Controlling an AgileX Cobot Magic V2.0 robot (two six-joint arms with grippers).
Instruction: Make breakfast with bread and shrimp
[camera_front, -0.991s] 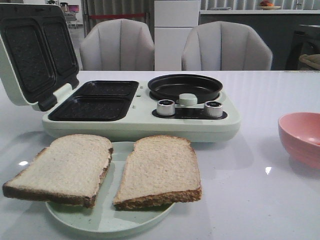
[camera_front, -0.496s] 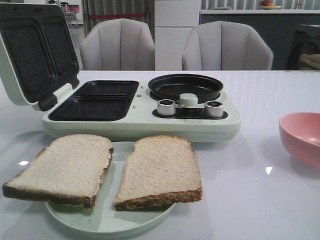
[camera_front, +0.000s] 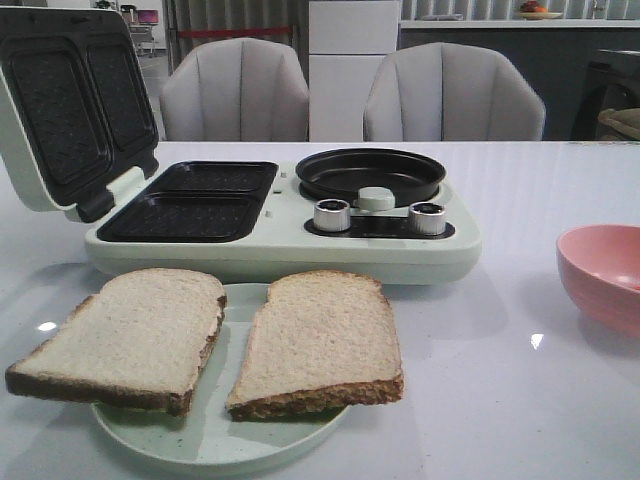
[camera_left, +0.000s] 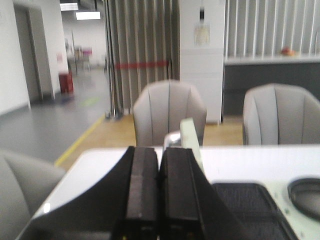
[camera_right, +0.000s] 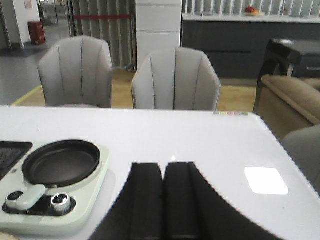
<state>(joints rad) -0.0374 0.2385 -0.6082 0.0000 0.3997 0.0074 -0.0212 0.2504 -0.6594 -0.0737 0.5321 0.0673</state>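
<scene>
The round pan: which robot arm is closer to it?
Right, probably. The right end effector sees the pan whole beside it; the left end effector catches only its edge.

Closed right end effector (camera_right: 163, 200) beside round pan (camera_right: 61, 162).

A: How many slices of bread are out?

B: Two, the left slice (camera_front: 125, 335) and the right slice (camera_front: 318, 343), on one pale green plate (camera_front: 215, 440).

A: Appliances?

B: One breakfast maker (camera_front: 280, 240), with two grill wells (camera_front: 190, 203), one round pan (camera_front: 370, 175), two silver knobs (camera_front: 332, 214) and one green button (camera_front: 376, 198).

A: Bowls?

B: One pink bowl (camera_front: 603, 272); it's cut off at the edge, so I can't count what it holds.

A: Chairs?

B: Two grey chairs (camera_front: 236, 90) behind the tabletop (camera_front: 500, 400).
</scene>
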